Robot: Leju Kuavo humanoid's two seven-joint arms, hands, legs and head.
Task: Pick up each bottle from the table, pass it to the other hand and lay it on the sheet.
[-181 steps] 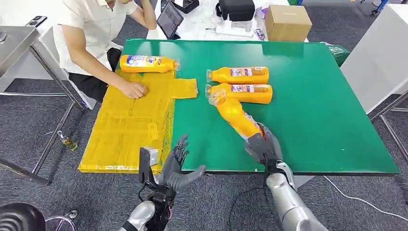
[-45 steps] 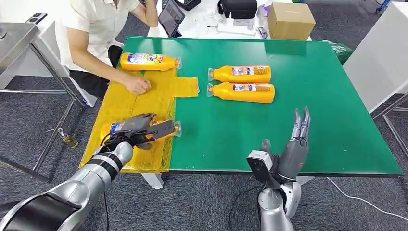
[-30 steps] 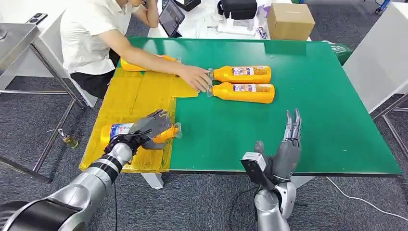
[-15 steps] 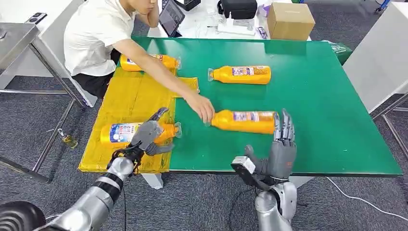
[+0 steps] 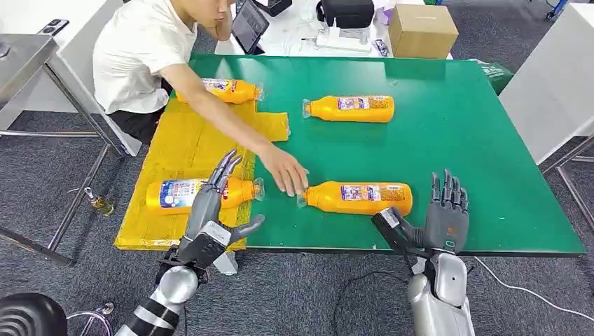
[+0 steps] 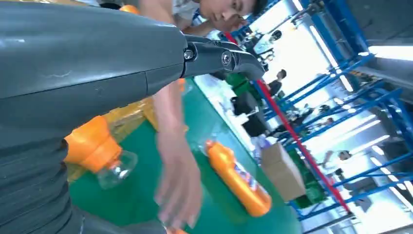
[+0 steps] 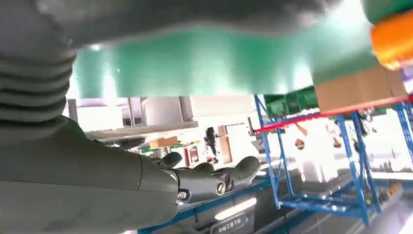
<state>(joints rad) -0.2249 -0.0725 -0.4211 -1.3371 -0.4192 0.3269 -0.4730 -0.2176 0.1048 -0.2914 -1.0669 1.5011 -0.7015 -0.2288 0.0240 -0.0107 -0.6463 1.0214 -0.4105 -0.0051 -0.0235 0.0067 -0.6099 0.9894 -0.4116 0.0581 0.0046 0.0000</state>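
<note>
Green table [image 5: 476, 140] with yellow sheet [image 5: 182, 154] over grey carpet [image 5: 42, 175]; both hands — left [image 5: 210, 210], right [image 5: 438, 220] — fingers spread, empty.

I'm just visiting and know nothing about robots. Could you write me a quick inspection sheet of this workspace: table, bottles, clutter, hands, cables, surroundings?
Surface: green table with a yellow sheet over its left part.
Job's things: four orange bottles, all lying down. Far sheet bottle and near sheet bottle lie on the sheet; far table bottle and near table bottle lie on the green.
Clutter: nothing seen on the green table.
Hands: left hand open, empty, above the near sheet bottle; right hand open, empty, beside the near table bottle.
Cables: white cable on the floor.
Surroundings: a seated person's hand reaches the near table bottle's cap; cardboard box and tablet on a white table behind.
</note>
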